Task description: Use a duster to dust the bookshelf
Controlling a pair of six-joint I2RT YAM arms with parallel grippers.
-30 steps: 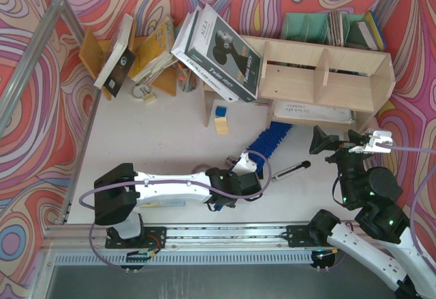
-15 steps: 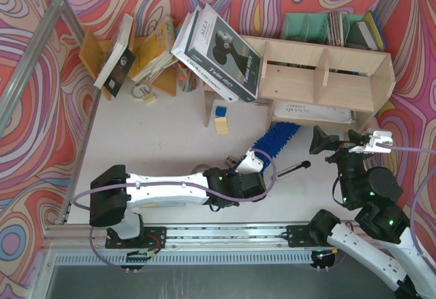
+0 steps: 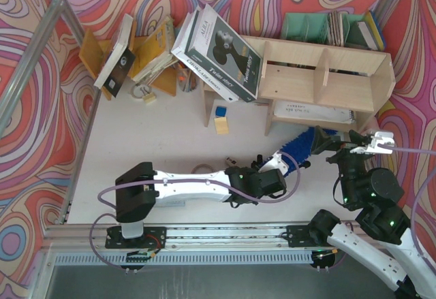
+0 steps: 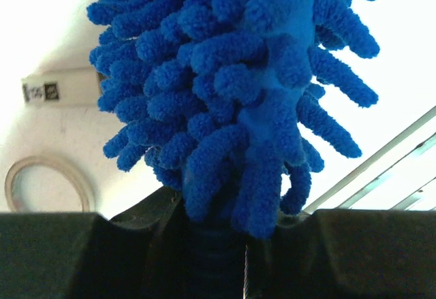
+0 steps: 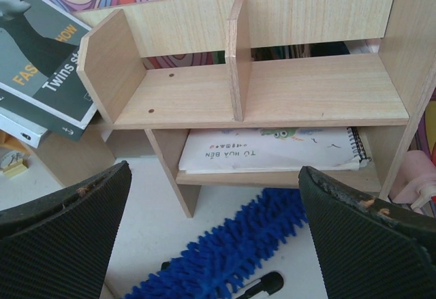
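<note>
Two grippers are mine, and only one has anything in it. My left gripper point(image 3: 276, 169) is clamped on the duster point(image 3: 300, 142). In the left wrist view the fluffy blue head point(image 4: 238, 95) rises straight out from between my left fingers point(image 4: 68, 244), which pinch it at its base. A pale ring point(image 4: 48, 183) lies on the white table point(image 3: 163, 135) beyond it.

From above, my left arm reaches across the table to the right. The duster slants up and to the right from it, just in front of the bookshelf point(image 3: 327, 74), below the front edge of its lower tier. I cannot tell whether the fluff touches the wood.

My right gripper point(image 3: 337, 142) is spread wide with nothing between its fingers point(image 5: 68, 231). It hangs high above the duster's far tip and faces the bookshelf point(image 5: 306, 88). Through it I see the duster point(image 5: 231, 251) low on the table before the shelf. A spiral notebook point(image 5: 272, 149) lies flat on the lower tier, and both upper bays are bare.

A large book point(image 3: 218, 50) leans against the shelf's left end, and a green file holder point(image 3: 306, 23) stands behind the shelf.
</note>
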